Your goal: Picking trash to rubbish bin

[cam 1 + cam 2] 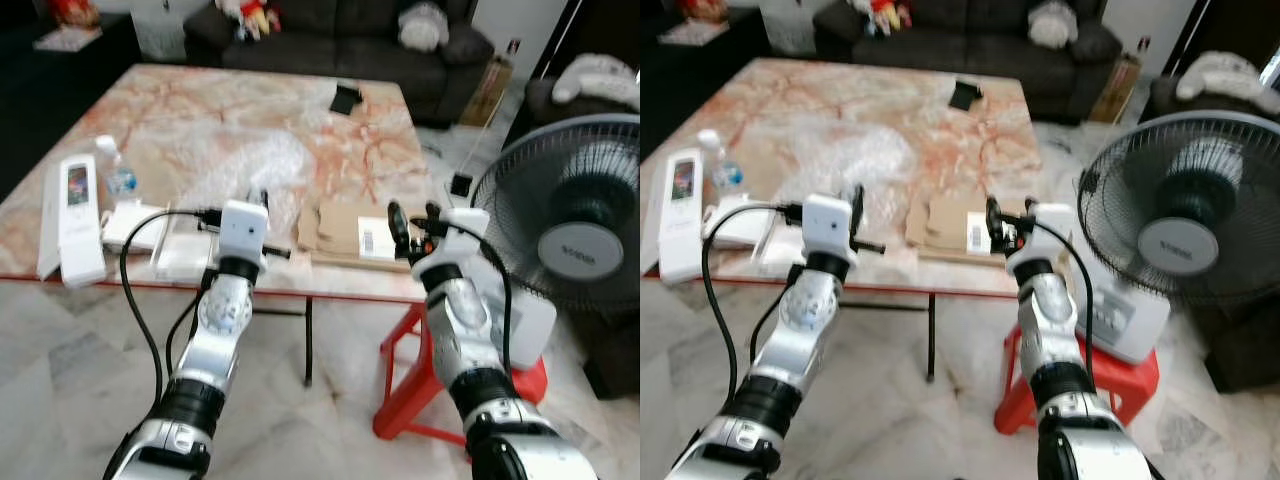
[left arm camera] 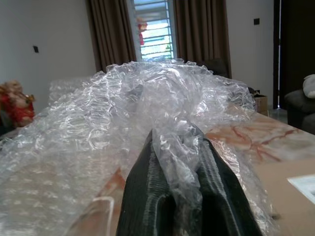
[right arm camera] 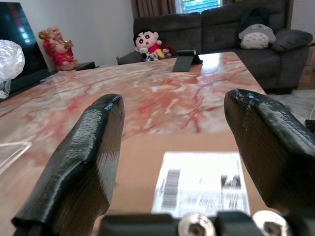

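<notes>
A crumpled sheet of clear bubble wrap (image 1: 240,165) lies on the marble table (image 1: 200,110) near its front edge. My left gripper (image 1: 262,203) reaches into the wrap's near side. In the left wrist view its black fingers (image 2: 147,187) are shut on a fold of the bubble wrap (image 2: 147,98). To the right, a flattened brown cardboard piece (image 1: 340,228) with a white barcode label (image 3: 199,189) rests at the table's front edge. My right gripper (image 1: 413,220) hovers just over that cardboard, open, with nothing between its fingers (image 3: 93,142).
A water bottle (image 1: 118,175), a long white box (image 1: 75,215) and flat white packs (image 1: 135,225) sit at the table's front left. A black stand (image 1: 346,98) is at the far side. A standing fan (image 1: 575,215) and a red stool (image 1: 405,370) carrying a white appliance (image 1: 530,320) crowd my right.
</notes>
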Motion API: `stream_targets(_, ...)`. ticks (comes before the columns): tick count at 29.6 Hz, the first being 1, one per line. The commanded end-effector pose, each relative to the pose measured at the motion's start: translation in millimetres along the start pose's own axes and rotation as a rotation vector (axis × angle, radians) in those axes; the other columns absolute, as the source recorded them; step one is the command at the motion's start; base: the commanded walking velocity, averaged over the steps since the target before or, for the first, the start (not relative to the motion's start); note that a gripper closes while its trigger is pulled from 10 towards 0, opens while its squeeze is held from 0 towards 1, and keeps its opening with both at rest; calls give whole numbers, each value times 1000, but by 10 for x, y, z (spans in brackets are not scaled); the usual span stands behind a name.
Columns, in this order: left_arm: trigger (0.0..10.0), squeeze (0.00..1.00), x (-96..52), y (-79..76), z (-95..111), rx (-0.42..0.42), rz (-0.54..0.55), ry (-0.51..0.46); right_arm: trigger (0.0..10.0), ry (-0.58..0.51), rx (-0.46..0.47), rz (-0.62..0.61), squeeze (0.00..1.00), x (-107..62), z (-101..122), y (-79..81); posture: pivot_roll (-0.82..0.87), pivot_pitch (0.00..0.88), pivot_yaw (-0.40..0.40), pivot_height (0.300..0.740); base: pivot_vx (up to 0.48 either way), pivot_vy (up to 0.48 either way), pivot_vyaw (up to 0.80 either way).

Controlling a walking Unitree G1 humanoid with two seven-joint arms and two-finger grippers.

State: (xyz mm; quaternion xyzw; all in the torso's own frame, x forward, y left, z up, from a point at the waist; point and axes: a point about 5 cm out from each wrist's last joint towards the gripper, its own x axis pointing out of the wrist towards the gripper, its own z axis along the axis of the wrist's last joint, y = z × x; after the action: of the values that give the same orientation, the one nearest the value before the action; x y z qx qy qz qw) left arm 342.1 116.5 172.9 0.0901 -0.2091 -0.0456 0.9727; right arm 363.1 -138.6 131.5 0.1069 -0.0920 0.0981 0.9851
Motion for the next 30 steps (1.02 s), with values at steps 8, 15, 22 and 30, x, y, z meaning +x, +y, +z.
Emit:
stream_targets(8, 10000, 0, -18, -13, -14, -3, 4, 4, 10000, 2, -3, -29, 0, -29, -10, -71, -107, 0, -74, 740, -307, 0, 0)
stream_targets(15, 10000, 0, -12, -15, -11, -3, 4, 4, 10000, 4, -5, -36, 0, -39, -11, -95, -110, 0, -76, 740, -306, 0, 0)
stream_targets(22, 10000, 0, -84, -6, -161, -4, -2, 81, 10000, 58, -13, -56, 0, -124, -117, -187, -104, 0, -84, 740, -211, 0, 0)
stream_targets(30, 10000, 0, -597, 83, -881, -43, -11, 451, 10000, 352, -39, -185, 0, -632, -620, -591, -109, 0, -88, 740, 0, 0, 0)
